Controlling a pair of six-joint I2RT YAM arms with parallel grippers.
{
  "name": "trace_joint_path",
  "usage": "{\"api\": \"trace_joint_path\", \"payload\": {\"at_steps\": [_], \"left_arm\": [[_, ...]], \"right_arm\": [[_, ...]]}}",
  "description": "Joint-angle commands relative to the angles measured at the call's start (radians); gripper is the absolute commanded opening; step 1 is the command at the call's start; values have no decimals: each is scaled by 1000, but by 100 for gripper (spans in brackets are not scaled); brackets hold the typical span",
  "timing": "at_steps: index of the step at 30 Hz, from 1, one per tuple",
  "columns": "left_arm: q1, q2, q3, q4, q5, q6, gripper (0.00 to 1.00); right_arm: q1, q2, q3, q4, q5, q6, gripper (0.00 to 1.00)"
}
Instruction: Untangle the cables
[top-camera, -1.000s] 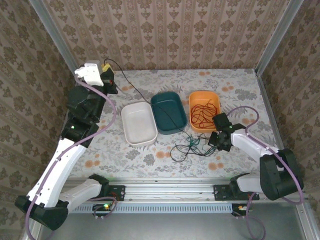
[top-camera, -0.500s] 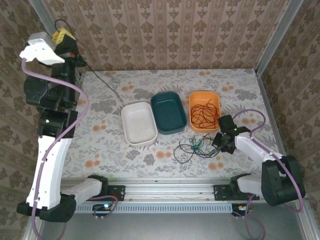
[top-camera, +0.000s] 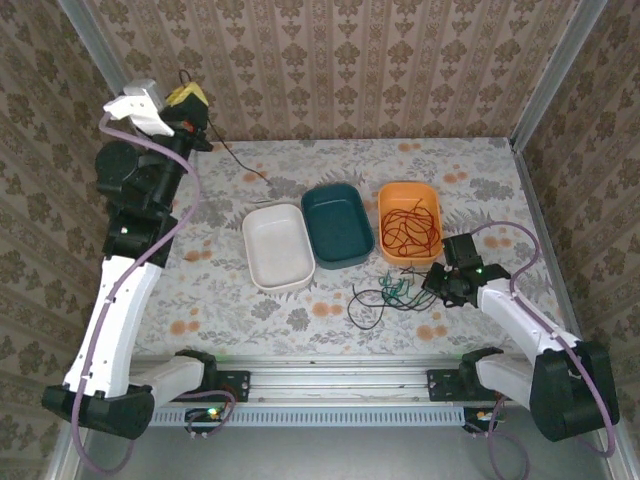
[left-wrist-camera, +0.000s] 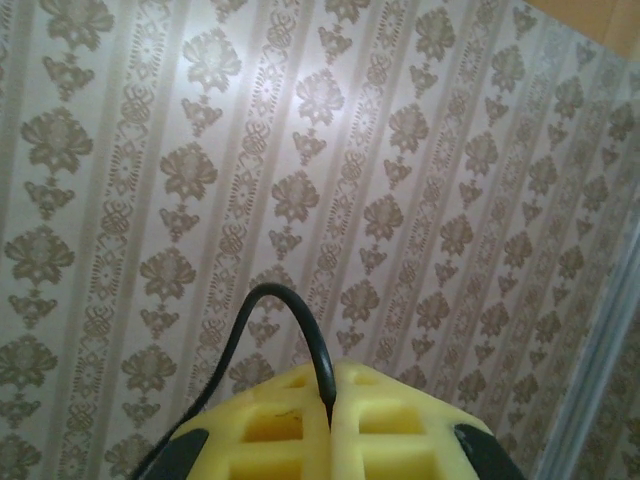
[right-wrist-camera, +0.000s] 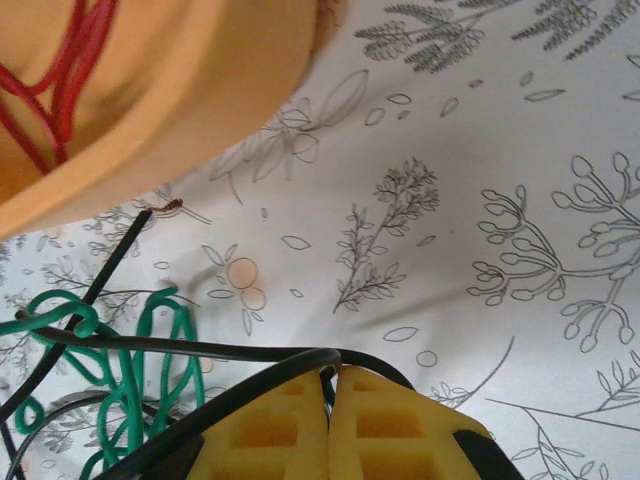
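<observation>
Cables (top-camera: 385, 295) lie beside orange tray (top-camera: 408, 186); left tool (left-wrist-camera: 330, 390), right tool (right-wrist-camera: 330, 380) each clamp one.

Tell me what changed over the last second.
The left gripper swung up and back, pulling its black cable off the teal bin and free of the tangle; the loose end now lies behind the white bin. The right gripper edged up and turned a little. Both stay shut, the right on a black strand of the tangle. Bins and red cables unmoved.

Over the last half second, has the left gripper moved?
Yes. In the top view the left gripper, shut on the black cable, swung right and down, toward the white tray.
</observation>
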Motion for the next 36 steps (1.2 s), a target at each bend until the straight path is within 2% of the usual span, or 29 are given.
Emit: {"api": "trace_joint_path", "payload": {"at_steps": [1, 6, 12, 16, 24, 30, 36], "left_arm": [[4, -39, -37, 142, 85, -15, 0], [-14, -24, -68, 166, 135, -55, 0], [-91, 12, -97, 162, 142, -54, 0], [-123, -1, -151, 163, 113, -52, 0], [-128, -100, -337, 78, 38, -97, 0], [-134, -172, -480, 31, 1, -188, 0], [-164, -168, -573, -54, -50, -243, 0]], "right_arm": [[-3, -22, -18, 11, -24, -15, 0], [-3, -27, -22, -2, -3, -15, 0], [-3, -25, -15, -5, 6, -15, 0], [-3, -28, -10, -10, 4, -18, 0], [-3, -32, -6, -19, -1, -32, 0], [-3, -21, 8, -19, 0, -44, 0], [-3, -3, 19, -8, -9, -47, 0]]}}
